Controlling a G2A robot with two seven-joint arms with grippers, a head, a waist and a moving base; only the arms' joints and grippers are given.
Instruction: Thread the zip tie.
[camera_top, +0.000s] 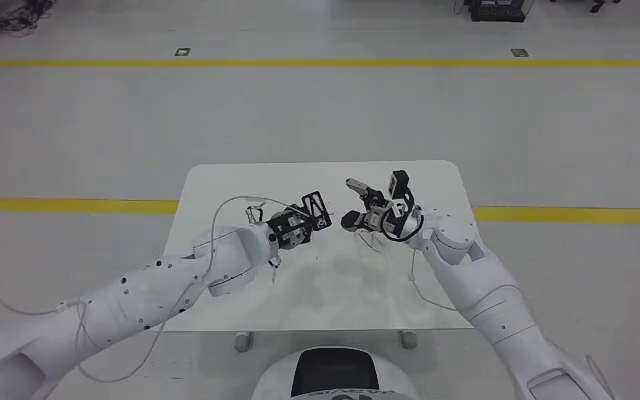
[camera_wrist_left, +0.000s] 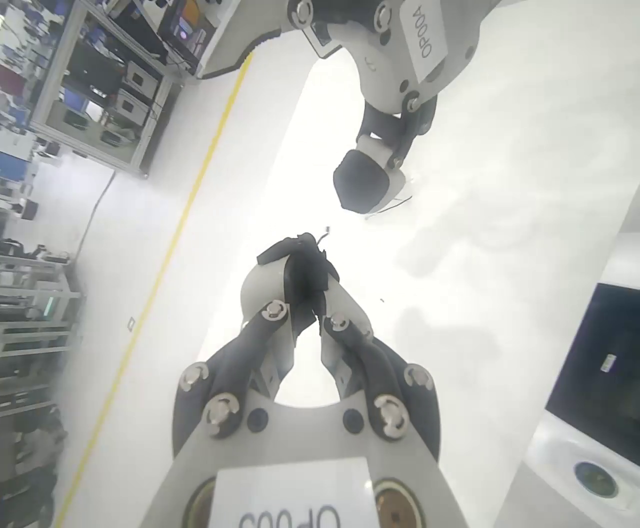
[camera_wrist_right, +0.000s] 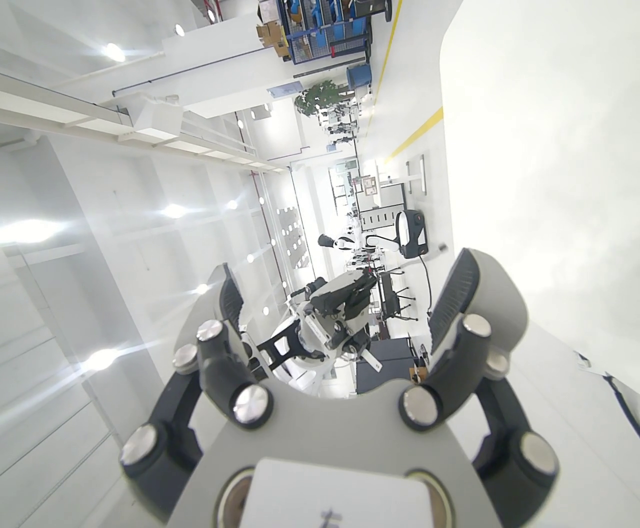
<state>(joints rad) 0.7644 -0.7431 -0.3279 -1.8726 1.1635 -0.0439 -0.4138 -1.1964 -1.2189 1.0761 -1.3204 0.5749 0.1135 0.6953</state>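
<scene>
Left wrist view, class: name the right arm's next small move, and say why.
Probably ease the right gripper back away from the left gripper, still open: its jaws stand wide open and empty, while the left is shut on what looks like the zip tie.

A white table (camera_top: 330, 290) stands on a pale floor (camera_top: 300, 110) crossed by yellow lines (camera_top: 300, 63).

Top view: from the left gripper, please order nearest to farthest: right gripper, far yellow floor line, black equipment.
1. right gripper, just beside, over the table.
2. far yellow floor line, beyond the table.
3. black equipment, past that line.
</scene>
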